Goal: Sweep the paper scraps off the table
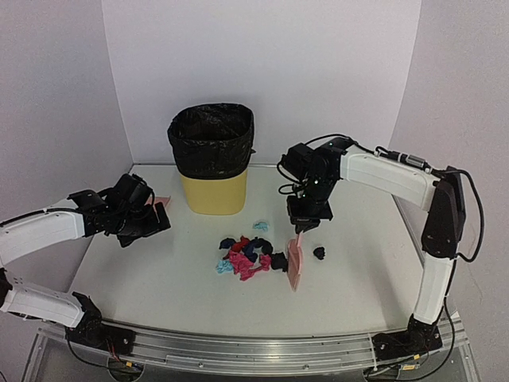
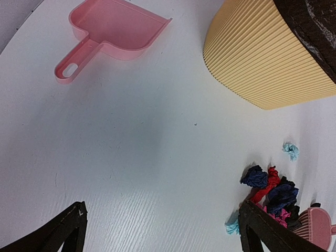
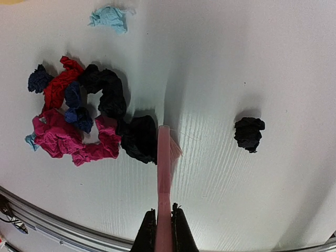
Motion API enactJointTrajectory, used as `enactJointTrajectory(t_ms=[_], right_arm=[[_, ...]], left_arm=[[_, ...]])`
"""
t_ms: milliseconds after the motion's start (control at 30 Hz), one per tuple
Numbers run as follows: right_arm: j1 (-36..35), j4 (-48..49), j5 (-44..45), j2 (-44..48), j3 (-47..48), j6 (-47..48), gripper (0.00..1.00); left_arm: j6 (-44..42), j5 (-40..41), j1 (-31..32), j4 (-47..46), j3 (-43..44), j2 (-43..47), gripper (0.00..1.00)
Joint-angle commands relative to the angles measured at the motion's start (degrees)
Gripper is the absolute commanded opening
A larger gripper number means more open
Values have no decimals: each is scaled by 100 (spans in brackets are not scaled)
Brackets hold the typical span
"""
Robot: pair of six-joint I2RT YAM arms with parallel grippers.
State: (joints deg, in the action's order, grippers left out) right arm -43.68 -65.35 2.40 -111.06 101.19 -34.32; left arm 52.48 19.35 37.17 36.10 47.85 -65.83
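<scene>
Paper scraps (image 1: 248, 256): heaped mid-tabletop (image 1: 159, 278); black wad (image 1: 319, 253) at 3 o'clock, blue wad (image 1: 260, 226) at 12 o'clock.
Right gripper (image 3: 163, 231): jaws clamped on brush (image 3: 164, 168), which touches the heap.
Left gripper (image 2: 163, 220): jaws apart, empty.
Dustpan (image 2: 118, 29): lying apart, empty.
Progress: gathering nearly done; scooping remains.

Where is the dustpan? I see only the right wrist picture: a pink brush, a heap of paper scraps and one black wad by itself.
Observer: The dustpan lies flat on the table, over on the left, with nothing holding it.
Operator: Is the other arm near it?
Observer: Yes. The left gripper hangs just short of the dustpan, its jaws wide open.
Operator: Where will the scraps go?
Observer: Likely into the yellow bin with a black liner, standing at the back of the table behind the heap of scraps.
</scene>
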Motion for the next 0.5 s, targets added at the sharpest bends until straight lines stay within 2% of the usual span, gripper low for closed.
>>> enactJointTrajectory(t_ms=[0, 367, 467], right_arm=[[-16, 188, 469, 464, -96, 84, 0], [40, -498, 1642, 2498, -894, 586, 0], [347, -694, 1877, 2883, -1111, 684, 0]], left_arm=[[6, 114, -6, 64, 348, -24, 100], [-257, -97, -7, -313, 567, -473, 100], [-272, -180, -7, -400, 571, -611, 100]])
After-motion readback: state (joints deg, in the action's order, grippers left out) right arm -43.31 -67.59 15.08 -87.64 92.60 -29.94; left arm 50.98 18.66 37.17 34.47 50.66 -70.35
